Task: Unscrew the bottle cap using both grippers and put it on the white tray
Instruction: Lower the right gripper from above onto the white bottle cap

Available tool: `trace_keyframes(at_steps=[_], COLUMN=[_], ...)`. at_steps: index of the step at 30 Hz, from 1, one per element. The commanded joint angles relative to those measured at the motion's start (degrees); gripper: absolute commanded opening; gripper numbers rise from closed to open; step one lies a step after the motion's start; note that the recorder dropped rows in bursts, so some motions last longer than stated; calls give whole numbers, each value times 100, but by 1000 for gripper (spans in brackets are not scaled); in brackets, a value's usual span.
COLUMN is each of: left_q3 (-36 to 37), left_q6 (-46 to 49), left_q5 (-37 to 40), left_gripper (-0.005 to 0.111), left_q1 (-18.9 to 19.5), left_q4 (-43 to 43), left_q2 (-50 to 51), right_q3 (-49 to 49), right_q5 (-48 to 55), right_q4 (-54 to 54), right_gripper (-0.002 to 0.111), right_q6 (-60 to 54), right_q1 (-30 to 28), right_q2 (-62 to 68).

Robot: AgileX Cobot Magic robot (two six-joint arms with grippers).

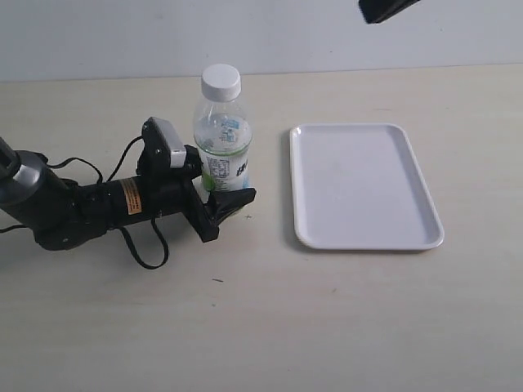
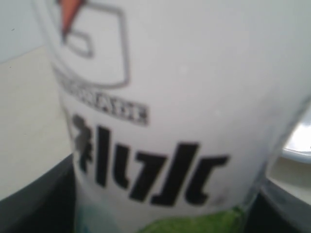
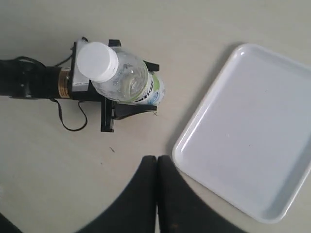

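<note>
Pale beige worktop (image 1: 327,327) under a plain light wall (image 1: 245,33), and there's the bottle cap (image 1: 221,80), white and round, sitting on the neck of the bottle (image 1: 222,139). Bottle's upright on the worktop, left of centre, clear at the shoulder, with a white and green label (image 1: 229,167) lower down. Left tool (image 1: 225,181) comes in low from the left, arm lying almost flat along the surface, and it's clamped round the bottle's lower half, a black finger (image 1: 233,204) on each side, tight to the label. Its wrist camera sees little else: black lettering, green at the base. Over to the right, near the bottle but apart from it, lies the white tray (image 1: 364,186), flat and glossy with a low rim. Right tool (image 3: 156,165) hangs high above the worktop looking down at a slant, well to the right of the bottle, its fingers pressed together with only a thin seam between them, gripping nothing
</note>
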Motion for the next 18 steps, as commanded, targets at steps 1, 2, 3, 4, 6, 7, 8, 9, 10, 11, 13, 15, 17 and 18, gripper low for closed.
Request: trace_keyframes(at_steps=[1,2,3,4,6,7,8,9,10,11,13,15,17,18], left_q3=[10,10,10,10,10,10,10,10,10,10,10,10,10,10], left_q6=[49,36,-5,-38,-83,-129,-129,-129,-125,-125,-125,-125,-125,-125], left_q5=[350,373,373,373,373,373,373,373,387,427,484,516,521,521], left_gripper=[0,0,0,0,0,0,0,0,0,0,0,0,0,0], left_q1=[-14,-14,-14,-14,-14,-14,-14,-14,-14,-14,-14,-14,-14,-14], left_q4=[172,189,220,249,307,319,319,319,324,324,324,324,324,324], left_q2=[-169,-208,-233,-259,-297,-312,-312,-312,-312,-312,-312,-312,-312,-312], right_q3=[-645,-799,-916,-1050,-1286,-1416,-1548,-1655,-1726,-1800,-1896,-1913,-1913,-1913], right_q5=[55,55,55,55,55,55,55,55,55,55,55,55,55,55], right_q4=[-747,-758,-758,-758,-758,-758,-768,-783,-796,-796,-796,-864,-1015,-1065], right_gripper=[0,0,0,0,0,1,3,6,10,16,30,47,59,63], right_q6=[598,598,598,598,587,587,587,544,544,544,544,544,544,544], right_q1=[666,794,906,1015,1166,1236,1278,1329,1346,1346,1372,1386,1416,1416], right_q2=[700,868,1030,1180,1433,1568,1695,1802,1877,1955,2074,2133,2187,2217])
